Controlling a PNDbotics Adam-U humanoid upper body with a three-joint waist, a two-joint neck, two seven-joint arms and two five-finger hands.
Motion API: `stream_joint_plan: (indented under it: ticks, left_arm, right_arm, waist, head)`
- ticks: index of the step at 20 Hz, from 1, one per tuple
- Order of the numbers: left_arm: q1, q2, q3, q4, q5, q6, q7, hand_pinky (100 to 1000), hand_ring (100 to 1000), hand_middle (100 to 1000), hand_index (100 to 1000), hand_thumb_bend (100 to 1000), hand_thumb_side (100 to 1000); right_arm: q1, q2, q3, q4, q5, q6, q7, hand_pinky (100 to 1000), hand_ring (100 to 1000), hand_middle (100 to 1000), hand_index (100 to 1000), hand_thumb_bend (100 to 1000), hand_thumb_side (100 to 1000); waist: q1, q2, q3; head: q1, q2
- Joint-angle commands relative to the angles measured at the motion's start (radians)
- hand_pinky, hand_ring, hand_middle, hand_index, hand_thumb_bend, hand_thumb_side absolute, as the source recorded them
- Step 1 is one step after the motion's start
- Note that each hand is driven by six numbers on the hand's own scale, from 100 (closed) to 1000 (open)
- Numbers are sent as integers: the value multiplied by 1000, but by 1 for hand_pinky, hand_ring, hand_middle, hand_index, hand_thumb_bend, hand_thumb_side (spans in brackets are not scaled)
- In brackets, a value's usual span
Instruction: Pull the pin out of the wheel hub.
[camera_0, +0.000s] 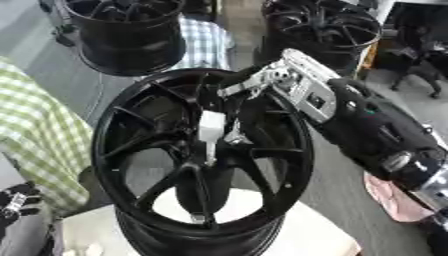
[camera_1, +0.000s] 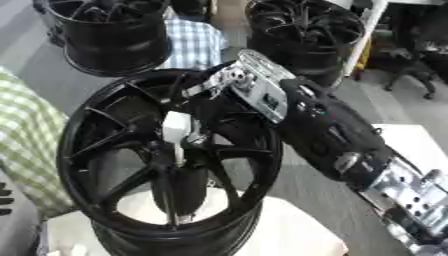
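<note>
While the pin (camera_0: 211, 131) is sitting at the centre of the wheel hub (camera_0: 131, 145), it is not being pinched by the right hand (camera_0: 229, 111); slipping is being risked if pulled askew.
</note>
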Motion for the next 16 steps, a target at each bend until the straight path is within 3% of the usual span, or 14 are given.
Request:
stream_joint_plan:
  ticks: [1,8,16]
  left_arm:
    - [-12,19,-4,-22,-3,-1,-4,703,729,679,799,415,654]
    - [-11,20,-4,-22,-4,-2,-6,703,730,680,800,416,656]
    - [-13,19,-5,-22,-4,-2,-9,703,731,681,801,416,658]
  right_arm:
    - [-23,-14,-19,-41,-5,-2,-1,681,674,600,730,365,464]
    - [-28,-28,6,-107,-59,28,-1,694,690,640,764,363,495]
    - [-21,-23,23,-90,-47,37,-1,692,690,649,769,344,479]
  waist:
    - [9,-12,0]
    - [9,-13,-1]
    - [8,-13,3]
  head:
    - [-2,2]
    - [-4,2]
    - [-6,2]
